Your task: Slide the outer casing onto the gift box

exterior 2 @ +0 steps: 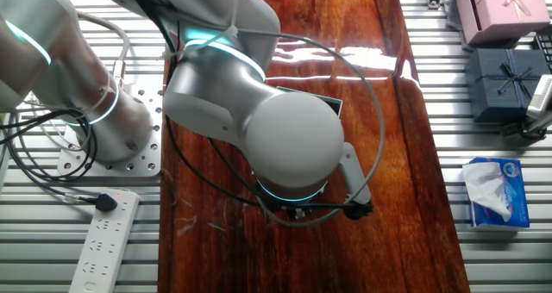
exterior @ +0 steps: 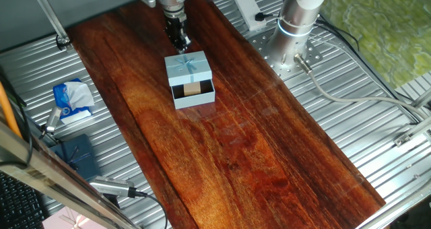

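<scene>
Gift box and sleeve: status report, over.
Gripper behind the sleeve, jaw state unclear. Sleeve partly over the gift box; tray end and tan block still exposed. Board ahead of the box shows nothing in the way.

Glossy reddish-brown wooden counter (exterior: 269,155), grain streaked, glare across the varnish. Ribbed bare metal bench (exterior: 377,87) around it. Matt light-blue cardboard sleeve (exterior: 188,69) with satin ribbon bow. Smooth grey-white plastic-looking arm shell (exterior 2: 285,129). Crinkled blue-and-white plastic tissue pack (exterior 2: 493,192).
</scene>
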